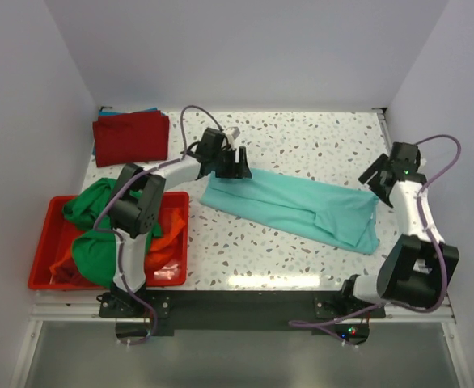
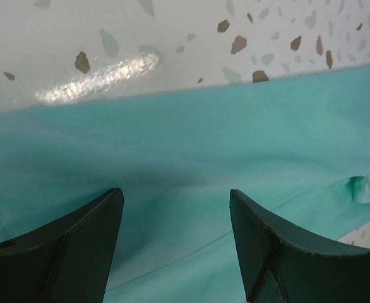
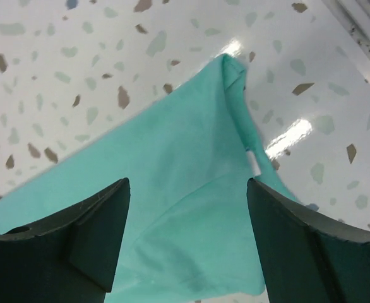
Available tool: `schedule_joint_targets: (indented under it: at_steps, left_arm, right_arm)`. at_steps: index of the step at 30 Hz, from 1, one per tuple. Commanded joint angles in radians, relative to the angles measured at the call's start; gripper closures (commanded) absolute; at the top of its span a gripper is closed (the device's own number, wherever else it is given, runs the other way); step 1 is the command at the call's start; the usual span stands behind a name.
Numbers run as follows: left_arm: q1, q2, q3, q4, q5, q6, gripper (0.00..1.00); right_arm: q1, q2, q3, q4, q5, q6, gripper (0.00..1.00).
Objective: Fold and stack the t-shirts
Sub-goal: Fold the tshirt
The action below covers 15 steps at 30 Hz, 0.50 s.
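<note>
Left pincer point(image 2: 175, 197) splayed, right pincer point(image 3: 188, 184) splayed

1. A white table point(image 1: 302, 145) flecked with brown, grey and pale green chips fills the middle of the scene.
2. A red plastic bin point(image 1: 44, 234) sits on the table's near left corner, its long side running along the near edge.
3. Plain pale walls close in the table: a back wall point(image 1: 245, 48), a left wall point(image 1: 19, 97) and a right wall point(image 1: 455, 65).
4. A metal rail point(image 1: 59, 309) runs along the table's near edge.
5. Patches of glare point(image 1: 269, 279) shine on the tabletop near that edge.
</note>
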Motion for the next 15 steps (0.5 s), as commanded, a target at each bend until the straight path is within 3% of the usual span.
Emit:
schedule_joint_targets:
  at_steps: [1,6,15]
  left_arm:
    - [0.011,-0.031,-0.059,0.036,-0.007,0.056,0.27]
    - [0.011,-0.035,-0.141,0.043,-0.034,0.065,0.28]
    - [0.011,-0.116,-0.289,0.023,-0.131,0.048,0.30]
  right_arm:
    - [0.130,-0.144,-0.086,-0.023,0.006,0.031,0.22]
    - [0.217,-0.155,-0.231,-0.005,-0.005,0.110,0.22]
    - [0.270,0.073,-0.220,0.095,0.058,0.112,0.22]
